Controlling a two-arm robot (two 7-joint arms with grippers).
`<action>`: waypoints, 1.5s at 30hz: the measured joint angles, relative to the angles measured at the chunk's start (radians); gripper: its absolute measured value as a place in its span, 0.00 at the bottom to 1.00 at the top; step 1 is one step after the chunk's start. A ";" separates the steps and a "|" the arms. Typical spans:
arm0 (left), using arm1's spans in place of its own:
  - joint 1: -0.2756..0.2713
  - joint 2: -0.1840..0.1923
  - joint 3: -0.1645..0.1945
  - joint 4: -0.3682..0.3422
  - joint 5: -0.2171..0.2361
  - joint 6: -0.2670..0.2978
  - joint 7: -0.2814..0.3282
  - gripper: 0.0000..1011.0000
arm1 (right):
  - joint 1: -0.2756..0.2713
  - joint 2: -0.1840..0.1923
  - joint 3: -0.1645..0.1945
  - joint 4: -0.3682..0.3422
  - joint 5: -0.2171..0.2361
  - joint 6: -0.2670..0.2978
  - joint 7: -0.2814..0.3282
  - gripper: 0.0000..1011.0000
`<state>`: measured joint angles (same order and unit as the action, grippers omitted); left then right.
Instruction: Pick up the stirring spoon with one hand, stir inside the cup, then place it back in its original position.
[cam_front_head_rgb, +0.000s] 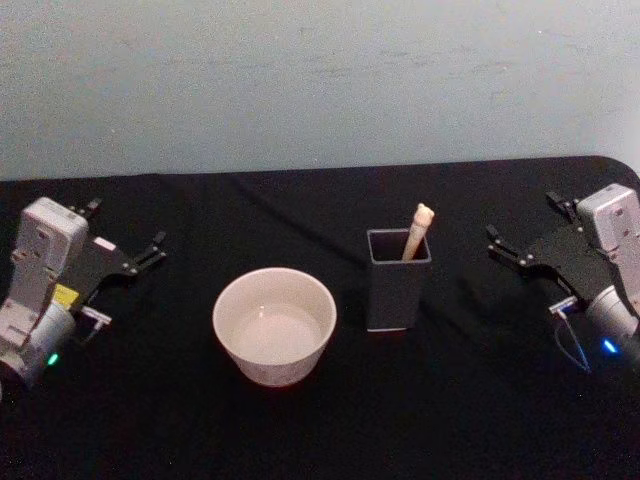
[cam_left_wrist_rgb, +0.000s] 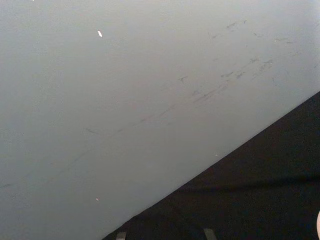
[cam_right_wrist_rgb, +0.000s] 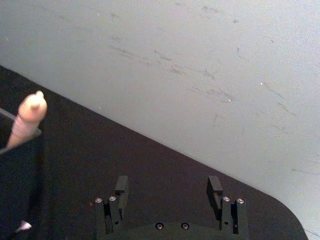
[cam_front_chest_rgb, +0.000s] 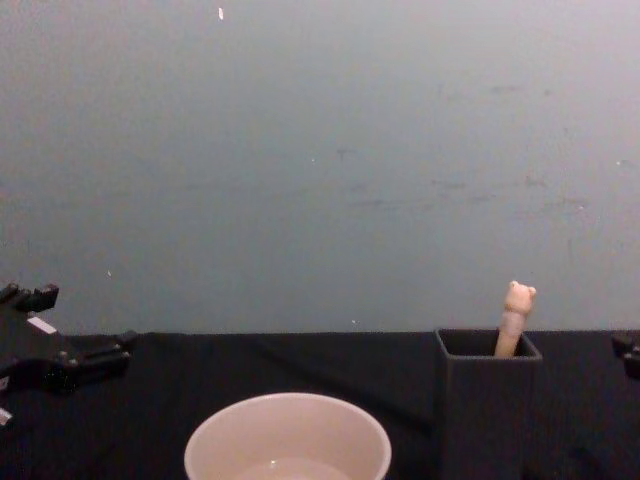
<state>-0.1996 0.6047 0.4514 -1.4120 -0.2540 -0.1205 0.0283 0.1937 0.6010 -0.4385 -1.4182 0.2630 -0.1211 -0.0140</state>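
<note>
Black table (cam_front_head_rgb: 480, 400): stirring spoon (cam_front_head_rgb: 418, 228) leans in holder (cam_front_head_rgb: 398, 295) beside cup (cam_front_head_rgb: 274, 374), well apart from left gripper (cam_front_head_rgb: 125, 228), right gripper (cam_front_head_rgb: 522, 222); both splayed.

I have the cup (cam_front_head_rgb: 274, 325) on the surface (cam_front_head_rgb: 320, 430), the holder (cam_front_head_rgb: 398, 280) near its right, the spoon (cam_front_head_rgb: 418, 230) standing inside. The left gripper (cam_front_head_rgb: 128, 225) sits far left, the right gripper (cam_front_head_rgb: 522, 218) far right.

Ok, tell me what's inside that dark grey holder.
The stirring spoon stands in the holder, tilted, its beige bear-topped handle poking above the rim. Its neck and bowl are hidden by the holder's walls, as is the holder's bottom.
</note>
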 joint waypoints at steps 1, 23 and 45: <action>0.000 0.000 0.000 0.000 0.000 0.000 0.000 0.99 | -0.003 0.000 0.005 -0.005 0.007 0.000 0.006 0.99; 0.000 0.000 0.000 0.000 0.000 0.000 0.000 0.99 | -0.122 0.015 0.123 -0.209 0.366 0.160 0.334 0.99; 0.000 0.000 0.000 0.000 0.000 0.000 0.000 0.99 | 0.054 -0.144 0.063 -0.025 0.289 0.195 0.393 0.99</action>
<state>-0.1995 0.6047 0.4513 -1.4120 -0.2539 -0.1205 0.0283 0.2473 0.4568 -0.3757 -1.4434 0.5517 0.0734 0.3791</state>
